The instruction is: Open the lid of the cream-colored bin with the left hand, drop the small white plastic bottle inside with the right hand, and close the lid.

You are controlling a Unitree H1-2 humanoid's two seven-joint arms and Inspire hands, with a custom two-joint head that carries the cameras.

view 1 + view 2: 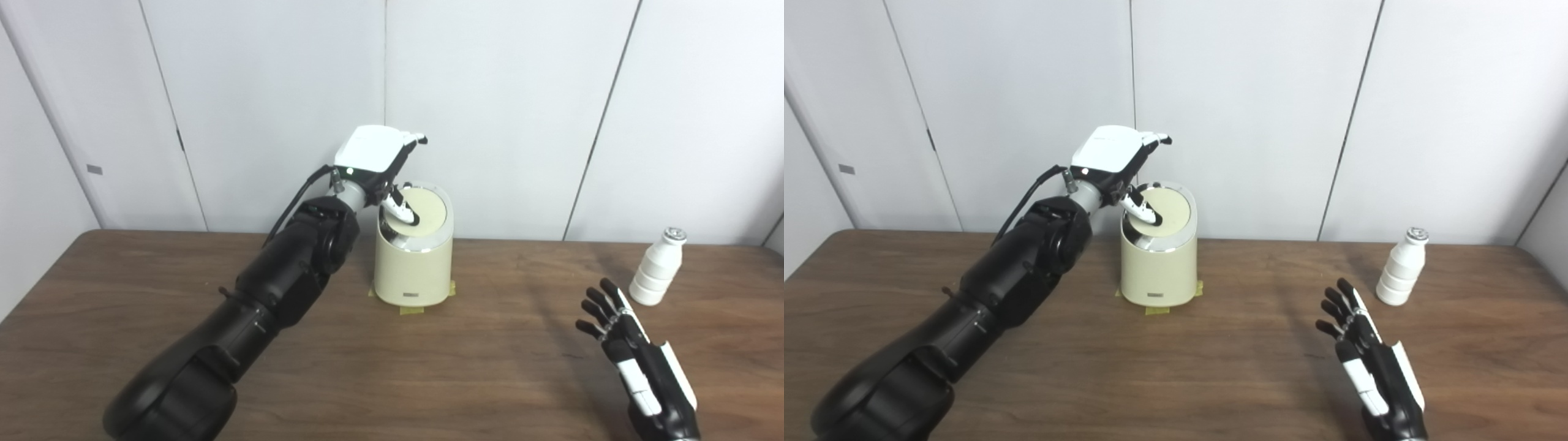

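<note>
Pressing a fingertip on the bin (414, 263) lid (422, 214), left robot hand (381, 160) grips nothing. Right robot hand (637, 361) lies open, empty. Bottle (658, 267) stands near it on bench (490, 367): likely light, rigid, slick; grasp its ribbed body.

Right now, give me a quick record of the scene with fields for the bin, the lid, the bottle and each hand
bin: cream-colored bin, upright at the back middle of the wooden table, on yellow tape
lid: lid closed, a thumb-like finger of the left hand on it
bottle: small white plastic bottle, upright on the table at the right, apart from the bin
left hand: left hand over the bin's top, holding nothing
right hand: right hand open, fingers spread, near the table short of the bottle, not touching it
</note>
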